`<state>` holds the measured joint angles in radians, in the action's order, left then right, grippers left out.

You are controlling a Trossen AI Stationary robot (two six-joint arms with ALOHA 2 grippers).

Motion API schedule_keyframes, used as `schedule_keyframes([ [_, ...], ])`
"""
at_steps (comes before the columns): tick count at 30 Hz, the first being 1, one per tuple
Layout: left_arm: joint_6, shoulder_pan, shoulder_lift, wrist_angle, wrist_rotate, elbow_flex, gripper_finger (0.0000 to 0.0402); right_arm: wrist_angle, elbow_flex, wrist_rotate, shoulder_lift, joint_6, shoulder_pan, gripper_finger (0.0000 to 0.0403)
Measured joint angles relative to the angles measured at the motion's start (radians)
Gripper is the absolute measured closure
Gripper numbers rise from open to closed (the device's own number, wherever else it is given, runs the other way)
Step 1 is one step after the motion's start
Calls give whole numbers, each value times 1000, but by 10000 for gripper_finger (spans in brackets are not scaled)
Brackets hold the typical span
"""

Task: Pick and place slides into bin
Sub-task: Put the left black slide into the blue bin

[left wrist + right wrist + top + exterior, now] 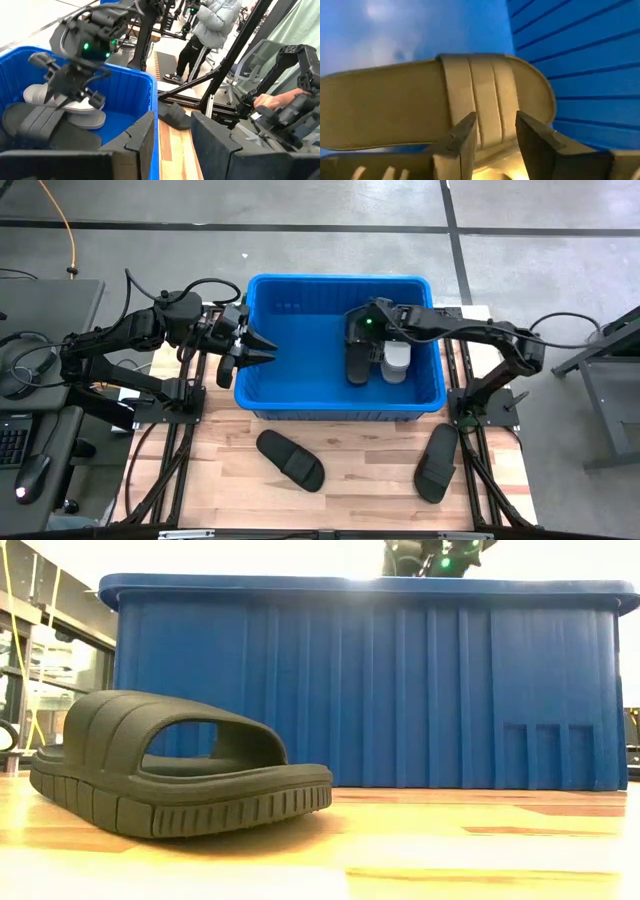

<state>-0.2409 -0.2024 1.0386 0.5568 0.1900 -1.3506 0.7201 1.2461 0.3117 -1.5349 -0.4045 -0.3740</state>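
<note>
The blue bin (262, 395) stands at the middle of the table. Inside it, toward its right side, a black slide (357, 365) and a light grey slide (396, 363) lie side by side on the floor. My right gripper (495, 132) is open inside the bin, just over the black slide's strap (480, 85); I see no touch. It also shows in the left wrist view (75, 85). My left gripper (262, 352) is open and empty at the bin's left rim (150, 82). Two more black slides (290, 460) (437, 462) lie sole-down on the table in front of the bin.
In the low view, one black slide (170, 775) lies in front of the bin's near wall (400, 690). The bin's left half is bare floor (290, 350). A person (210, 25) stands beyond the table, and a hand (270, 102) shows at another rig.
</note>
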Motion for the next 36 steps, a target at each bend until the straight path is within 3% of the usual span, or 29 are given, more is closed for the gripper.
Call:
schedule_keyframes([
  [6,0,0,0,0,0,0,284,4,0,-68,102,111,-1,276],
  [10,9,0,0,13,0,0,284,-12,0,-116,194,281,2,277],
  [12,-10,0,0,37,5,0,284,-36,0,-240,248,415,-2,276],
  [17,-95,0,0,100,118,0,284,-127,0,-783,365,756,-4,276],
  [20,-141,1,0,135,168,0,284,-121,0,-885,422,890,49,277],
  [25,-203,0,0,173,181,0,284,-25,1,-869,467,985,209,277],
  [30,-242,34,0,179,183,0,284,88,0,-705,446,1050,438,277],
  [36,-275,203,20,180,164,0,284,74,0,-508,414,1253,700,277],
])
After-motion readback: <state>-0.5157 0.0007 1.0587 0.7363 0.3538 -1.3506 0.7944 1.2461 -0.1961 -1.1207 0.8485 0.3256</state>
